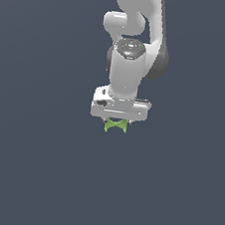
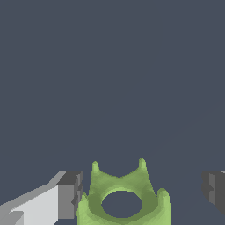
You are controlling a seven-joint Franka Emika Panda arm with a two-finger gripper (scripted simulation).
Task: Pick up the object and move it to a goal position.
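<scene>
The lime-green object (image 2: 125,197) is an arched piece with short pointed legs and a round hole through its middle. In the wrist view it sits between my two fingers. One dark finger pad (image 2: 70,193) is right against its side; the other pad (image 2: 214,188) stands well apart from it. My gripper (image 2: 143,192) is open around the object. In the exterior view the white arm points straight down, and the object (image 1: 115,126) peeks out just below the hand, where the gripper (image 1: 116,122) itself is mostly hidden.
A plain dark blue-grey surface (image 1: 31,174) fills both views. No other objects, edges or goal marker show.
</scene>
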